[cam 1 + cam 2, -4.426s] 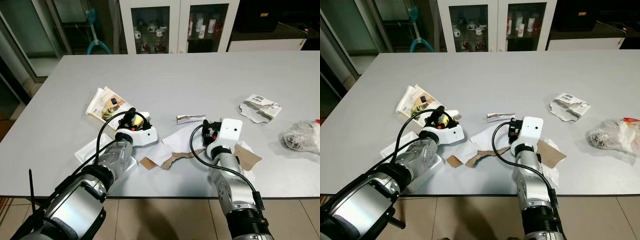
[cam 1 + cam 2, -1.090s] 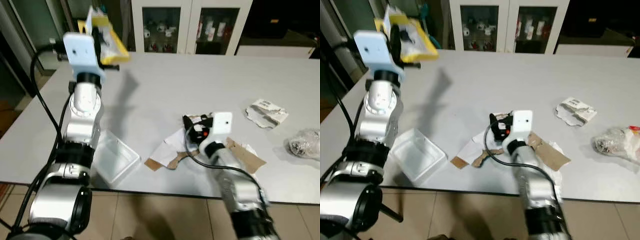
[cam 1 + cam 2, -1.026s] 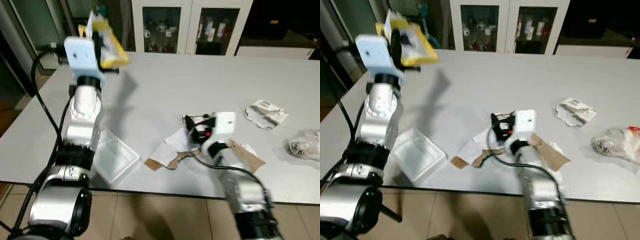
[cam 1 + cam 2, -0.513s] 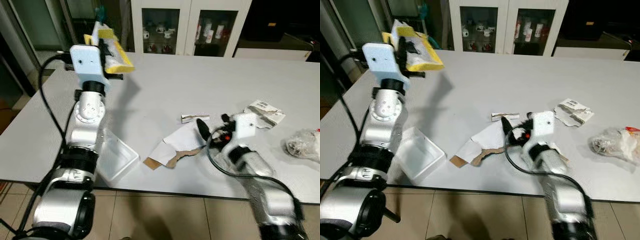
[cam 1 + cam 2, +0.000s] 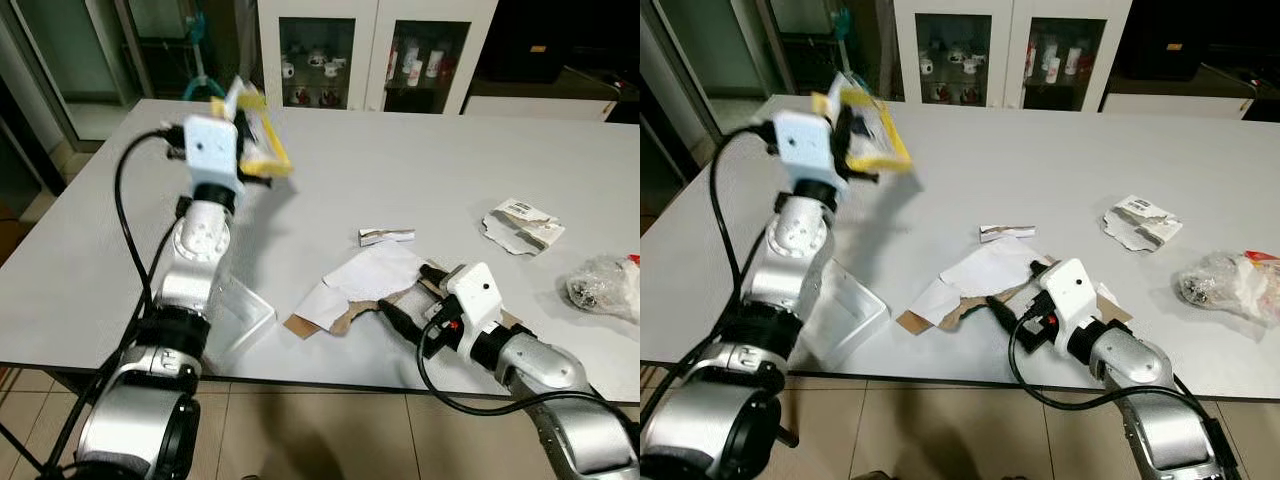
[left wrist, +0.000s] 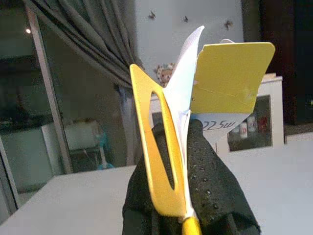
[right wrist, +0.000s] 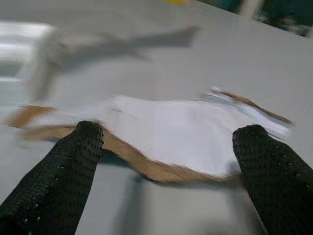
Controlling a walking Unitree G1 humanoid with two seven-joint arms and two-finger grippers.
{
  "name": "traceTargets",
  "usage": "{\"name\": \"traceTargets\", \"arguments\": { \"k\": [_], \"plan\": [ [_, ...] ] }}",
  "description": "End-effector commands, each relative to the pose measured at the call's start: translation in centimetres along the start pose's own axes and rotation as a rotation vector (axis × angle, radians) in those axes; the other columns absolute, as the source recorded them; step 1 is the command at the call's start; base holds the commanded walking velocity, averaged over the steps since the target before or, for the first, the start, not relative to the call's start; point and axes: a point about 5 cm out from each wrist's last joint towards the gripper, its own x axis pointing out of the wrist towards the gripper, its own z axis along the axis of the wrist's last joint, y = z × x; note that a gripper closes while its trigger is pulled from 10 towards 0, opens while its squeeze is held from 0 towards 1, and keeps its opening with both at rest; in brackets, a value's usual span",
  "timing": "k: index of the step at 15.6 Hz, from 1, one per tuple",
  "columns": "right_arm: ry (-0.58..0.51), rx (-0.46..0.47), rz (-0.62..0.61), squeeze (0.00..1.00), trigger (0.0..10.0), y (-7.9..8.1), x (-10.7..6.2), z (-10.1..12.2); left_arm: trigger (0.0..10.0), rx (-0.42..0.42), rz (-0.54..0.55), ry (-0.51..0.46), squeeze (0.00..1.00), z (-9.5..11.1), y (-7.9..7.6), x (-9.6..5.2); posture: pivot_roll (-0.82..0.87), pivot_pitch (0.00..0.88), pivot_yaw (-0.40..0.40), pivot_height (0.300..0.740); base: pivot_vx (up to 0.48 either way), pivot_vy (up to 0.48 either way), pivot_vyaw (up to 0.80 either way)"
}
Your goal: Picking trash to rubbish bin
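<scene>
The left gripper [image 5: 252,140] is up high above the far left part of the grey table [image 5: 420,170], its black fingers [image 6: 210,181] pinched tight on a yellow-and-white wrapper [image 5: 262,143], which hangs well clear of the tabletop. The left wrist view shows the wrapper standing upright between the pads, yellow flaps spread on either side of a white fold, with a printed label partly readable.

Down low at the near edge, the right gripper [image 5: 1012,305] lies almost flat on the table, fingers spread wide apart. In the right wrist view the two fingertips [image 7: 73,152] straddle the torn cardboard piece [image 5: 335,318] with white paper [image 5: 365,275] lying on top of it; the picture is blurred, and whether the tips touch the cardboard cannot be told.

Just beyond that paper sits a small rolled scrap [image 5: 386,236]. Toward the right, a crumpled printed paper [image 5: 522,222] lies on its own, and a clear plastic bag [image 5: 603,281] rests near the right edge, well apart from both grippers. A white plastic tray [image 5: 845,315] sits at the near left edge, beside the left arm. Behind the table stands a glass-door cabinet [image 5: 350,55] with small items on its shelves.
</scene>
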Motion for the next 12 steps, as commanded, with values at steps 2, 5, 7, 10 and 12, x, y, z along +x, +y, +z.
{"name": "traceTargets", "arguments": {
  "k": [2,5,7,10,12],
  "plan": [
    [-0.011,-0.015,0.100,0.00,10.0,0.9,-0.2,0.8,10.0,0.019,-0.015,0.006,0.00,0.0,0.0,0.1,-0.09,0.011,0.005,0.740,0.000,0.000,0.00],
    [-0.018,-0.013,0.235,0.00,10.0,2.2,-0.6,1.4,10.0,0.028,-0.013,-0.006,0.00,0.3,0.1,0.3,-0.09,0.008,0.001,0.740,0.000,0.000,0.00],
    [0.003,-0.004,0.341,0.00,10.0,3.5,-0.8,1.5,10.0,0.029,-0.016,-0.013,0.00,0.5,-0.1,0.3,-0.09,0.004,0.001,0.740,0.000,0.000,0.00],
    [0.028,-0.043,0.309,0.00,10.0,2.9,-1.0,1.1,10.0,0.038,-0.024,-0.027,0.00,0.7,-0.3,0.3,-0.09,0.000,-0.003,0.740,0.000,0.000,0.00],
    [0.089,-0.122,0.230,0.00,10.0,2.4,-0.3,0.1,10.0,0.047,-0.029,-0.032,0.00,0.7,-0.5,0.3,-0.08,0.000,-0.009,0.740,0.000,0.000,0.00]
  ]
}}
